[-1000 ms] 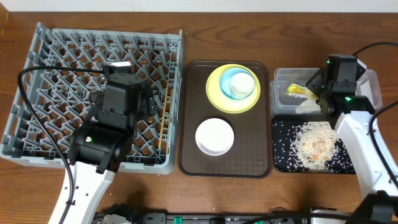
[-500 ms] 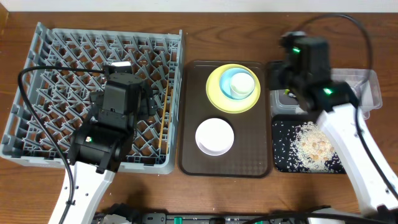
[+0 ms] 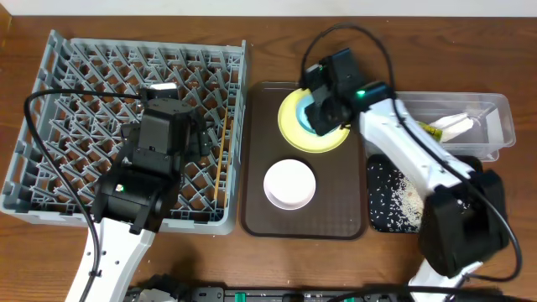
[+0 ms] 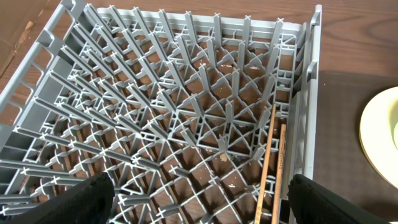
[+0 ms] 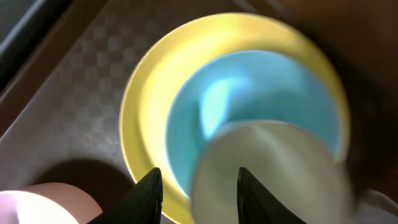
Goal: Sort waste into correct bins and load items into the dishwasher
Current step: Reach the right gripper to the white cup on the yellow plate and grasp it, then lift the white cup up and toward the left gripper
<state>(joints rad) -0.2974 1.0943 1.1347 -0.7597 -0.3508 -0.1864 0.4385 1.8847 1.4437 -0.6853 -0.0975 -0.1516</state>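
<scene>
Presently left hand gapes empty over chopsticks in the rack; right hand, half-open, empty, overhangs cup in bowl.

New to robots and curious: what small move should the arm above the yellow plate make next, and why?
Probably lower the right gripper around the white cup: it hovers open above that cup, which sits in the blue bowl on the yellow plate.

The dish rack is set at the left, with two chopsticks laid inside along its right wall. Just right of it the serving tray is placed, bearing the plate, bowl and cup stacked at the back and a second bowl in front. Farthest right, the tub holding the sachet wrapper and napkin is set behind the shallow tray strewn with rice scraps.
</scene>
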